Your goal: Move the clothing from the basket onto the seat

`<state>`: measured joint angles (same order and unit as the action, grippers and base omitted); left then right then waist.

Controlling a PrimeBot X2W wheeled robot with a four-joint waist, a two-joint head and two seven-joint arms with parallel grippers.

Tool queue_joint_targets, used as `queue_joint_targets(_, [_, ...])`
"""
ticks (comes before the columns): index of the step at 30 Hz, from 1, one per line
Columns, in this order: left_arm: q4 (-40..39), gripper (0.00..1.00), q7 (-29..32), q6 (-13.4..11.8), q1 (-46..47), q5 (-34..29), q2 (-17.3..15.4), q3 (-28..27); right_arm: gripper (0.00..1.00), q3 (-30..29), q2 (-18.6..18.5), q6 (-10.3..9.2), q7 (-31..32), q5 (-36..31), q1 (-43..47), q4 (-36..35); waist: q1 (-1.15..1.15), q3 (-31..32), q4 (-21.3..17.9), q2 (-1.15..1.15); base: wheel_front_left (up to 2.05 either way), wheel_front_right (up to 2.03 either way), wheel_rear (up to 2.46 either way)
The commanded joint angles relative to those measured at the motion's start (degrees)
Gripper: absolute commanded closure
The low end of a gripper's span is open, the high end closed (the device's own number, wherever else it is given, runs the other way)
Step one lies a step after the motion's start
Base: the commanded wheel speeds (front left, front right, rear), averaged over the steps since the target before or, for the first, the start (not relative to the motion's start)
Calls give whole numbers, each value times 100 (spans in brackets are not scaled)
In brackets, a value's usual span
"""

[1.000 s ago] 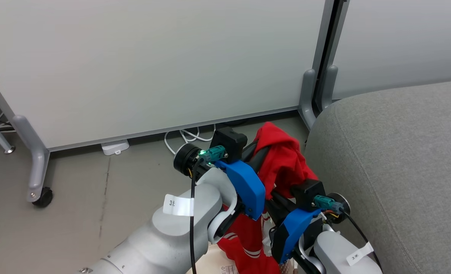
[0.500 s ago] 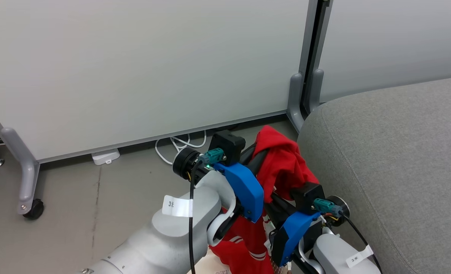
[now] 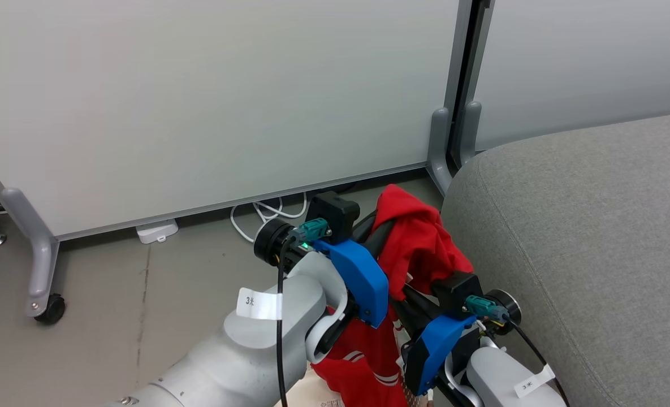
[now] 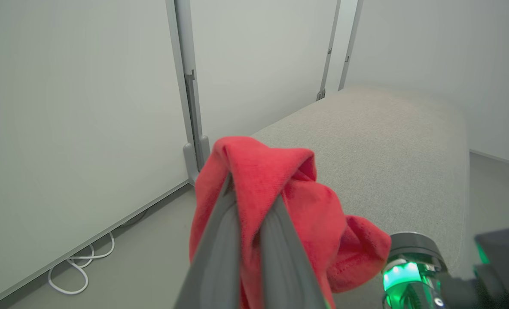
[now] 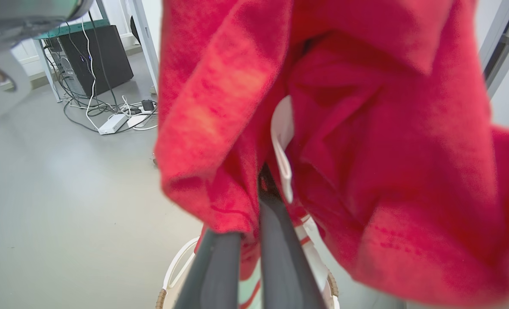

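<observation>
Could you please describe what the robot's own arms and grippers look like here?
The pale grey, rounded left forearm and right forearm each carry a white tag marked "3". Each wrist has a blue bracket, a black camera box, a teal plug and a black cable. The left gripper and right gripper have two long dark grey fingers.

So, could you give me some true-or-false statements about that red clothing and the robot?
1. Both the left gripper and the right gripper are shut on the red clothing. True.
2. The clothing lies on the grey seat. False: it hangs in the air beside the seat.
3. A white cable lies on the floor by the wall panel. True.
4. The basket stands on the seat. False: it sits lower, under the clothing.
</observation>
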<state>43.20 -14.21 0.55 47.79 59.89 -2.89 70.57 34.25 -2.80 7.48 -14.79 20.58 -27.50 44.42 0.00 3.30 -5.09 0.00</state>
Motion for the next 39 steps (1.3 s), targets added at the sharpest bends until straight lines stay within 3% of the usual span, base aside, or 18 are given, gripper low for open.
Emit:
queue_joint_targets(1, [19,100,-21,21,92,14,-1,-5,100,-13,-18,3,-33,-26,-31,4,0,0,6,0,0,0,0])
queue_joint_targets(2, [21,100,-31,21,97,22,-1,-4,100,-22,-18,3,-34,-29,-35,8,0,-2,13,0,0,0,0])
queue_joint_targets(4, [2,40,-50,45,90,38,-1,-4,100,-39,-18,3,-36,-58,-49,7,0,-8,27,0,0,0,0])
queue_joint_targets(5, [-2,0,-61,71,93,39,-1,-1,100,-44,-18,3,-37,-61,-50,-4,0,-13,34,0,0,0,0])
queue_joint_targets(12, [-152,0,-105,225,-49,-221,-5,-331,100,-214,-17,3,-41,-169,-39,6,0,-69,153,0,0,0,0])
queue_joint_targets(18, [-851,0,-104,268,-767,-1195,-310,-1322,100,-354,-18,2,-44,-248,-19,-62,0,-133,243,0,0,0,0])
queue_joint_targets(27, [-1959,0,-101,415,-2668,-2566,-663,-2953,100,-682,-18,3,-46,-353,63,-365,0,-223,362,0,0,0,0])
queue_joint_targets(39, [-2629,0,-101,612,-4141,-3673,-598,-4623,100,-1102,-17,3,-48,-564,195,-751,0,-296,509,0,0,0,0])
